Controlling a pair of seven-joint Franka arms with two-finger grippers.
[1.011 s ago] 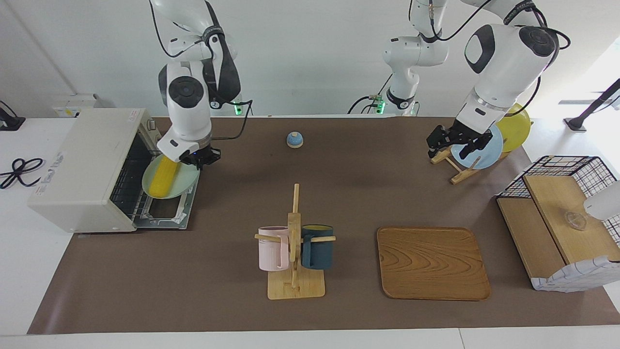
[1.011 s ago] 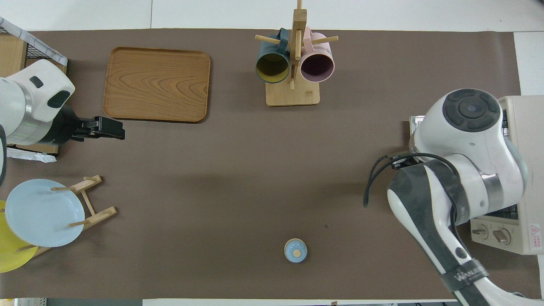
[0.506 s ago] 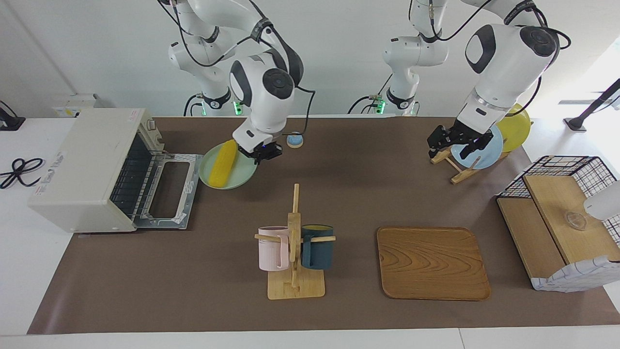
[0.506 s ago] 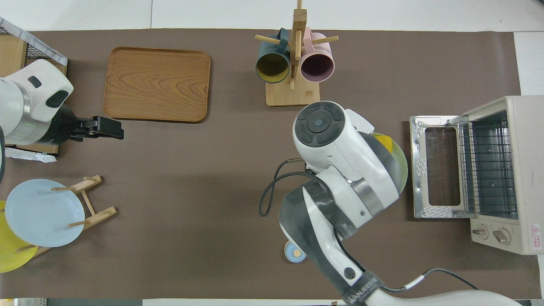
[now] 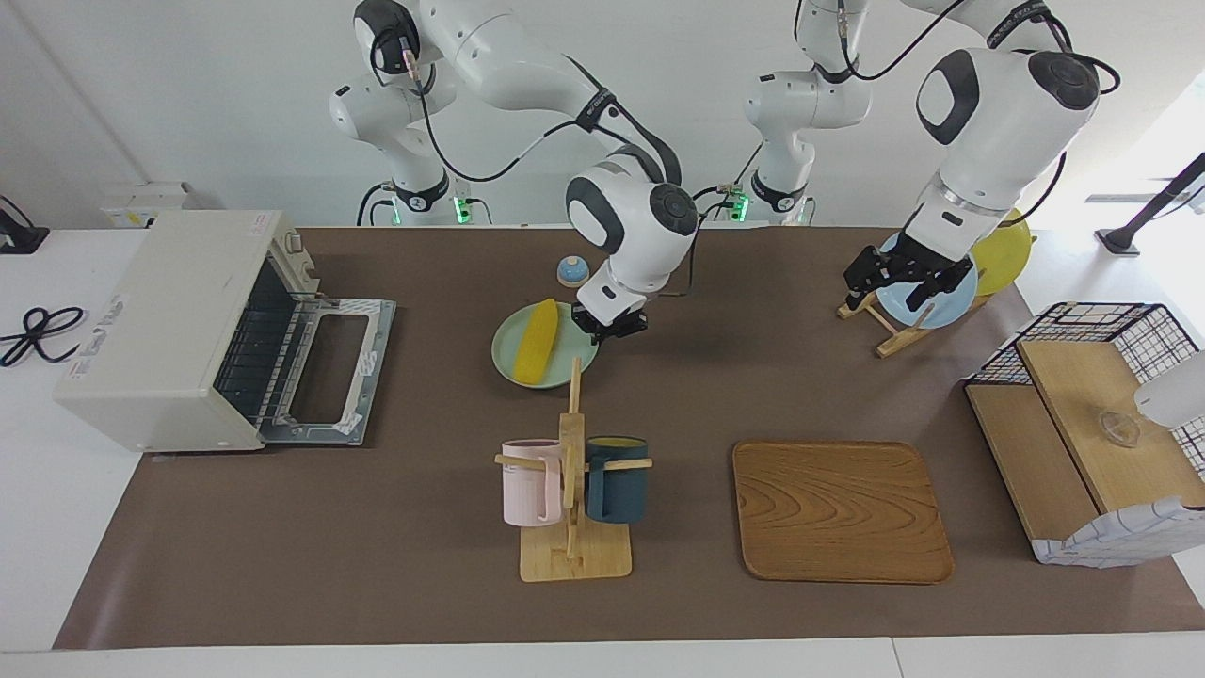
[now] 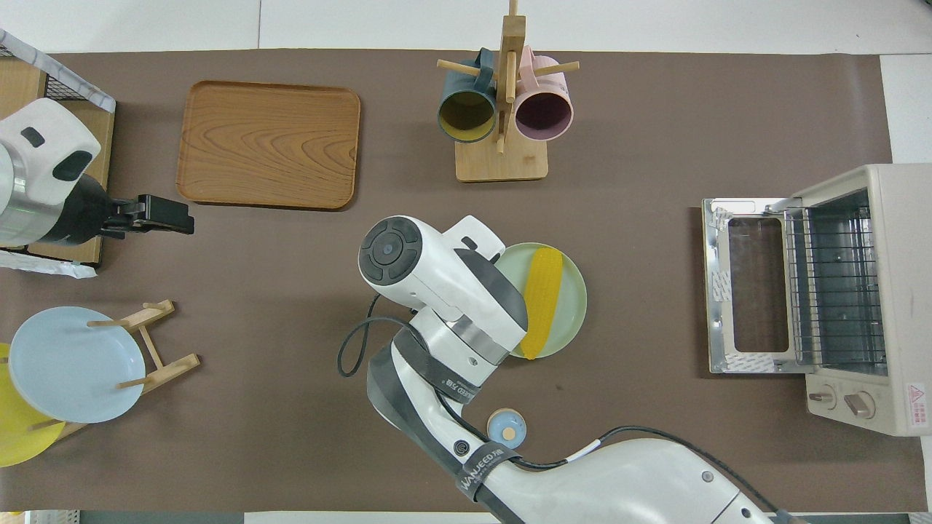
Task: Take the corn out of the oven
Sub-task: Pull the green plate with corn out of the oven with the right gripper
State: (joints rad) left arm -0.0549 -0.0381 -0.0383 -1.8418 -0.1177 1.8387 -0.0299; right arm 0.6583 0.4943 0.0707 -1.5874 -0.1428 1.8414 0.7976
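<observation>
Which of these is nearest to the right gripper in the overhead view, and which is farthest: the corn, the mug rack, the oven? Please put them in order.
Measured from the right gripper, shut on the green plate:
1. The corn, lying on that plate beside the gripper.
2. The mug rack, farther from the robots than the plate.
3. The oven, door open, at the right arm's end of the table.

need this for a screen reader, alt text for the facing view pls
The right gripper holds the rim of a green plate carrying the corn, out of the open oven. The left gripper waits, open, over a rack of plates.
</observation>
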